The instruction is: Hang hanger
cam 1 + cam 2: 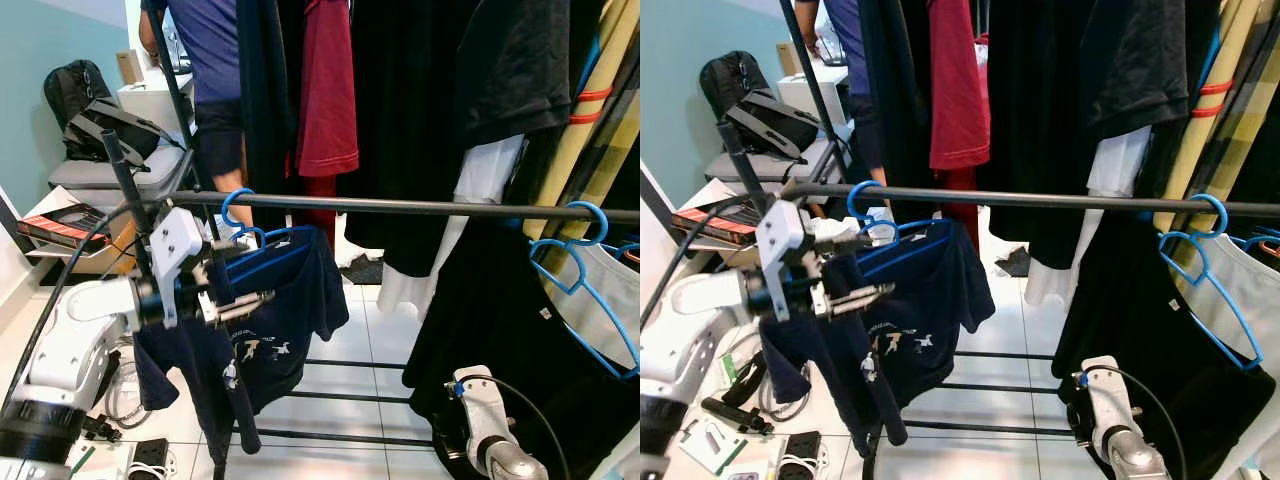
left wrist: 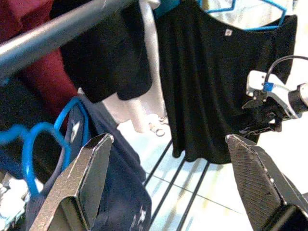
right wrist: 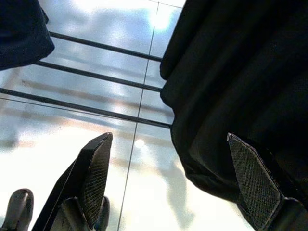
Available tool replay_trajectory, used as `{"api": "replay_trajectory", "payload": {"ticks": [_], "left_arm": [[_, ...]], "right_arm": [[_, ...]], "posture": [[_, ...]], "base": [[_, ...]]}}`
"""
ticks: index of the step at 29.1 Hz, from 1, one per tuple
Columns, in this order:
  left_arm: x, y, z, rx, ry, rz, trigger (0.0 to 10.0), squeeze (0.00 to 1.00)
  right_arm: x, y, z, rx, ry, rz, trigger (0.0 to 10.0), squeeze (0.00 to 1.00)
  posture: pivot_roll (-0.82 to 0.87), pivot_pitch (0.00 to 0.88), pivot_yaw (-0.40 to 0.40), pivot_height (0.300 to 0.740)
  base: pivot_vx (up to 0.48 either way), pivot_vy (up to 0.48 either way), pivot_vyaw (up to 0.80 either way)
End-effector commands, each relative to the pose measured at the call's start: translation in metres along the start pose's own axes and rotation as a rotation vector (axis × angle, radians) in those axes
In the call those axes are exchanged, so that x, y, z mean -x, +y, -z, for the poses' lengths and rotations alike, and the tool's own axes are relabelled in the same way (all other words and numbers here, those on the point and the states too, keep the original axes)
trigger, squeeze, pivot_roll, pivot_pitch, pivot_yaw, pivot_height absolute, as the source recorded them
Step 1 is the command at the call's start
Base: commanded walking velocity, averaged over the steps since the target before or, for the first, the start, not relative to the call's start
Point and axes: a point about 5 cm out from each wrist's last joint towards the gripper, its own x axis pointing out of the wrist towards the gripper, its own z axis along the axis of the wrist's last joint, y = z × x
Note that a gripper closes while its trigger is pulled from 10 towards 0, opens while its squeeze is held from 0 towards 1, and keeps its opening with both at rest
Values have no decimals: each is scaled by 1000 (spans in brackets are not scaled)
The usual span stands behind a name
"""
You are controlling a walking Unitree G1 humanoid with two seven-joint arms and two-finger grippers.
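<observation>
Clearly the left gripper [image 1: 235,300] is hovering just below the dark rail [image 1: 420,207], fingers spread with nothing between them, while the blue hanger [image 1: 250,235] carrying the navy T-shirt [image 1: 265,320] is hooking over that rail just above and beyond the fingertips, its shoulders lying roughly along the rail. Low on the right, the right gripper [image 3: 163,187] is hanging idle and released beside the black shirt, so the left arm is judged nearer.
</observation>
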Motion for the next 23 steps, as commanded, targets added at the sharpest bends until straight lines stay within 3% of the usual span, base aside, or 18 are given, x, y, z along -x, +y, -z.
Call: {"api": "replay_trajectory", "payload": {"ticks": [1, 4, 6, 8, 10, 23], "left_arm": [[1, 2, 7, 3, 31, -21, 10000, 0], [-5, 5, 10, -14, 36, -74, 10000, 0], [-18, 11, 14, -9, 48, -186, 10000, 0], [-18, 11, 14, -9, 48, -186, 10000, 0], [-24, 20, 19, 15, 81, -299, 10000, 0], [-22, 31, 21, 40, 114, -425, 10000, 0]], "right_arm": [[0, 0, -1, 13, -5, -4, 10000, 0], [1, -7, -1, 13, -4, 1, 10000, 0], [3, -18, -1, 11, -4, 11, 10000, 0], [3, -18, -1, 11, -4, 11, 10000, 0], [4, -20, 0, 11, -3, 17, 10000, 0], [3, -11, 4, 10, -1, 18, 10000, 0]], "posture": [[-93, 0, 36, 740], [-93, 0, 36, 740], [-96, 0, 39, 740], [-96, 0, 39, 740], [-99, 0, 42, 740], [-101, 0, 51, 740]], "base": [[0, 0, 0], [0, 0, 0], [0, 0, 0], [0, 0, 0], [0, 0, 0], [0, 0, 0]]}}
